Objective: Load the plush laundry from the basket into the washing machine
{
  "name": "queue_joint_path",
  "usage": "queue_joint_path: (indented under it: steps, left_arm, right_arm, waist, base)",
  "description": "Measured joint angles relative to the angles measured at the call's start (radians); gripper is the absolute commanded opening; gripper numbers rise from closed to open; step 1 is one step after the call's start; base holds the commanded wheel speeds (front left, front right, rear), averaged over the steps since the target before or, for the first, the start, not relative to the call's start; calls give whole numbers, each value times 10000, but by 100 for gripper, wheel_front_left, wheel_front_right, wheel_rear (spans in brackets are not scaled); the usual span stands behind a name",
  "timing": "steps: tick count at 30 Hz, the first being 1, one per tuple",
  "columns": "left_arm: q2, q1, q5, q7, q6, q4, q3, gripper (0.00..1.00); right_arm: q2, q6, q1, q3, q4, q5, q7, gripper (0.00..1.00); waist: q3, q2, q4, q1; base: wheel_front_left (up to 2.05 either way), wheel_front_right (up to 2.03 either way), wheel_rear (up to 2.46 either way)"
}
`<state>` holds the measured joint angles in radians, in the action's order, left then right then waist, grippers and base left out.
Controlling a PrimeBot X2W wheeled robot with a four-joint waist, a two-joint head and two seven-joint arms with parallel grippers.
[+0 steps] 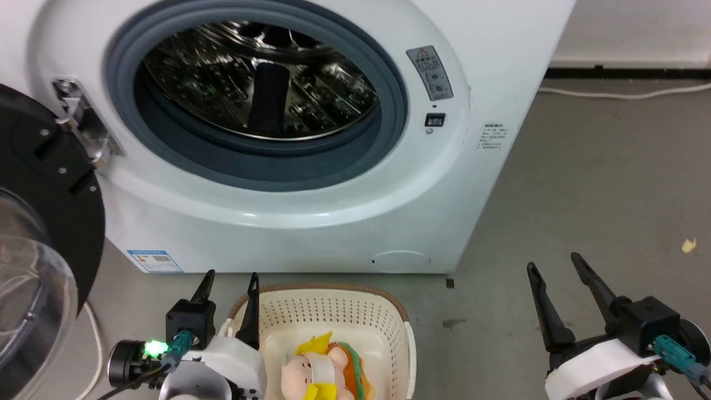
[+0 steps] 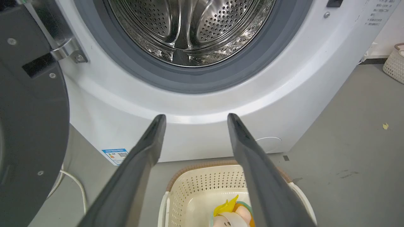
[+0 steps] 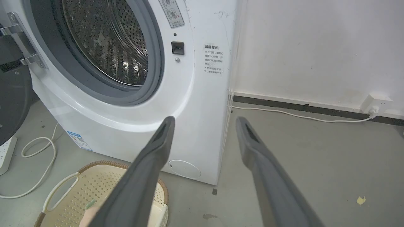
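The plush laundry (image 1: 328,369), an orange bun toy with a pinkish head and yellow parts, lies in the cream perforated basket (image 1: 355,316) on the floor before the washing machine (image 1: 311,222). The washer's black-framed door (image 1: 53,183) hangs open at the left, baring the steel drum (image 1: 261,78). My left gripper (image 1: 231,278) is open, just left of the basket's rim, nothing between its fingers. In the left wrist view the plush laundry (image 2: 232,212) peeks out low in the basket (image 2: 202,186). My right gripper (image 1: 554,265) is open over bare floor, well right of the basket.
A white cable (image 3: 38,151) loops on the floor left of the washer, near a power strip (image 3: 6,154). Another cord (image 3: 300,115) runs along the wall to a socket (image 3: 377,102). A second pale basket (image 2: 394,64) stands far right. A yellow scrap (image 1: 689,245) lies on the grey floor.
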<state>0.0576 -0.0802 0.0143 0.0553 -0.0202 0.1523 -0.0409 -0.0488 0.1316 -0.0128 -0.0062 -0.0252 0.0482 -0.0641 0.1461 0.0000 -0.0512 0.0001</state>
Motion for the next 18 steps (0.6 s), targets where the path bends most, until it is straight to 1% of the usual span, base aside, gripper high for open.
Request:
queue_joint_path:
  steps: [10,18]
  left_arm:
    - [217,-800,109,-71,-113,1308,-236,100]
    - [431,-1371,359,-284,-267,2458,-794,100]
  right_arm:
    - [0,0,-174,52,-102,242,-184,100]
    - [0,0,-278,105,-148,332,-364,100]
  waist:
    - [824,0,-319,1]
    - [1483,0,-625,1]
  base:
    - [0,0,0]
    - [0,0,0]
